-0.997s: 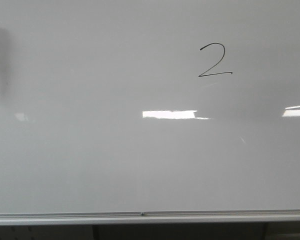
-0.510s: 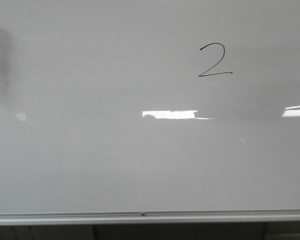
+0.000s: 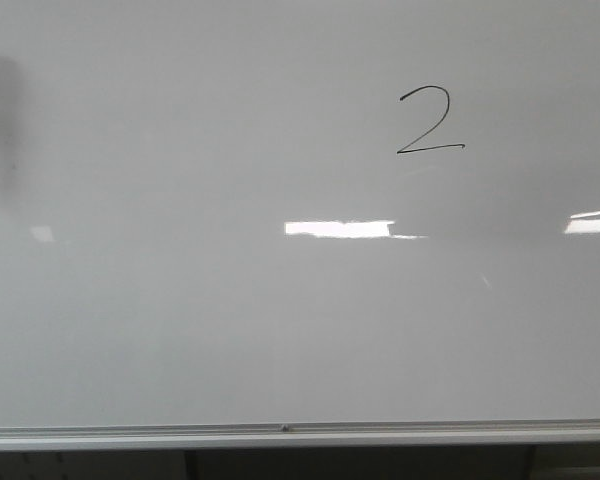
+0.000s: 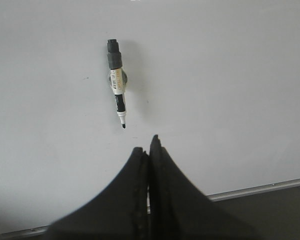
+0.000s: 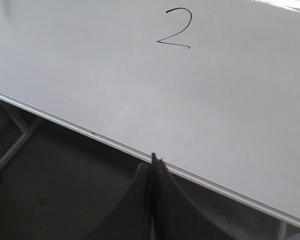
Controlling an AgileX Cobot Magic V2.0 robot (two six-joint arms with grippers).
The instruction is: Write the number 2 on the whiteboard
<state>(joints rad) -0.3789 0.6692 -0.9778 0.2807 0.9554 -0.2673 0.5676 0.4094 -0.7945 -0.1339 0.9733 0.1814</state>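
One whiteboard (image 3: 180, 330) with one silver bottom rail (image 3: 130, 438), one black number 2 (image 3: 429, 121) high above the rail, one uncapped marker (image 4: 117, 82) stuck on the board (tip pointing down), two grippers, left gripper (image 4: 149, 152) clenched on nothing, right gripper (image 5: 155, 161) clenched too, near the rail.

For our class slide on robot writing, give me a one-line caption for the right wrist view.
Shut right end effector held off the whiteboard, the finished number 2 beyond.
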